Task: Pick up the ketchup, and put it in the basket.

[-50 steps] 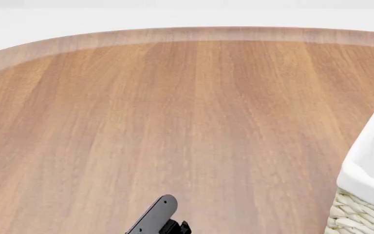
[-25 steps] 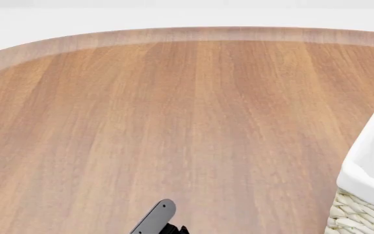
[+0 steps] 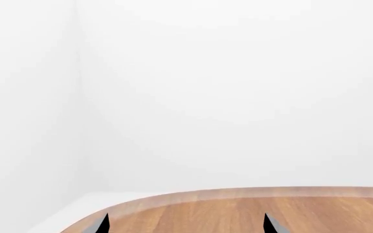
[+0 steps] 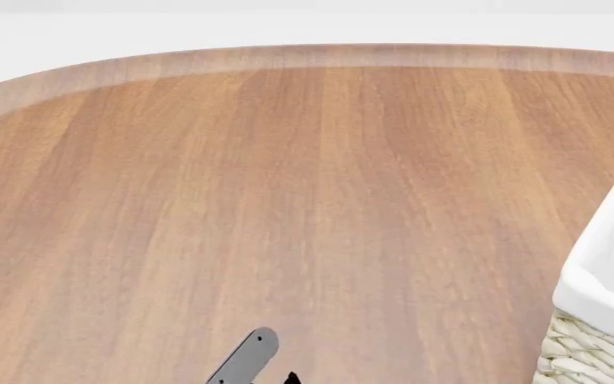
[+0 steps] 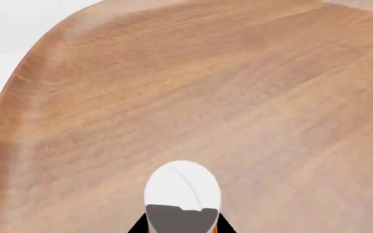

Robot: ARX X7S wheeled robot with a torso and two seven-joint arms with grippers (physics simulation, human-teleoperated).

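In the right wrist view the ketchup point(image 5: 182, 187) shows as a white cap pointing away from the camera, with slivers of orange-red body beside it. My right gripper point(image 5: 182, 227) is shut on it, a black finger on each side and a grey part across the front. The bottle hangs above the wooden table point(image 5: 238, 97). The basket point(image 4: 606, 304), cream wicker with a white liner, stands at the right edge of the head view. My left gripper point(image 3: 184, 225) is open with nothing between its tips, facing across the table's far edge toward the wall. The ketchup does not show in the head view.
One grey finger point(image 4: 247, 357) pokes up at the bottom edge of the head view; which arm it belongs to is unclear. The table point(image 4: 285, 176) has a rounded far edge, with white floor and wall beyond it.
The finger at the bottom of the head view has slid slightly down and to the left. The basket has not moved.
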